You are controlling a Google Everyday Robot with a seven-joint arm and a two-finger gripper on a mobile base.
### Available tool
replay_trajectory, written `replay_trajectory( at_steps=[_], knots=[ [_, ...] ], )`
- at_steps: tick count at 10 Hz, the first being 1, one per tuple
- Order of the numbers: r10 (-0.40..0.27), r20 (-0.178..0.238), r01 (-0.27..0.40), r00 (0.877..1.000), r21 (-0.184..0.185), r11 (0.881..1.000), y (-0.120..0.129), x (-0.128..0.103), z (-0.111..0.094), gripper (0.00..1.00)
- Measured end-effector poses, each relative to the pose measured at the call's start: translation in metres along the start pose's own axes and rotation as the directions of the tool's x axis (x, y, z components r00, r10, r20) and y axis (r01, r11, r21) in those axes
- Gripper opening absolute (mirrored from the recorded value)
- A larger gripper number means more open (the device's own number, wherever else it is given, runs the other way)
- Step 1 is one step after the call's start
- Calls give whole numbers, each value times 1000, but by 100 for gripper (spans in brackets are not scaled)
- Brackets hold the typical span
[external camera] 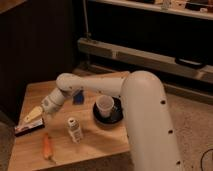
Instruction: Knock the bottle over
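The bottle (74, 129), small and clear with a white cap and a pale label, stands upright on the wooden table (100, 142), near the front and left of centre. My gripper (36, 115) hangs low over the table's left side, up and to the left of the bottle and apart from it. The white arm reaches to it from the right, across the back of the table.
A white cup (105, 105) stands in a dark dish (116, 116) to the right of the bottle. An orange carrot (47, 146) lies at the front left. A dark flat packet (29, 128) lies just below the gripper. A blue object (77, 97) sits behind the arm.
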Motion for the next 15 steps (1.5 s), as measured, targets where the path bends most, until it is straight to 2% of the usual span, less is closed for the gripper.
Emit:
replay_trajectory(
  at_steps=[10, 11, 12, 13, 15],
  knots=[
    [1, 0, -1, 1000, 6, 1000, 0, 0, -1, 78],
    [3, 24, -4, 1000, 32, 999, 1, 1, -9, 70],
    [8, 58, -12, 998, 66, 998, 0, 4, -25, 60],
    [12, 90, -21, 996, 102, 995, -3, 8, -45, 50],
    [15, 166, -46, 986, 181, 982, -17, 18, -98, 30]
  ],
)
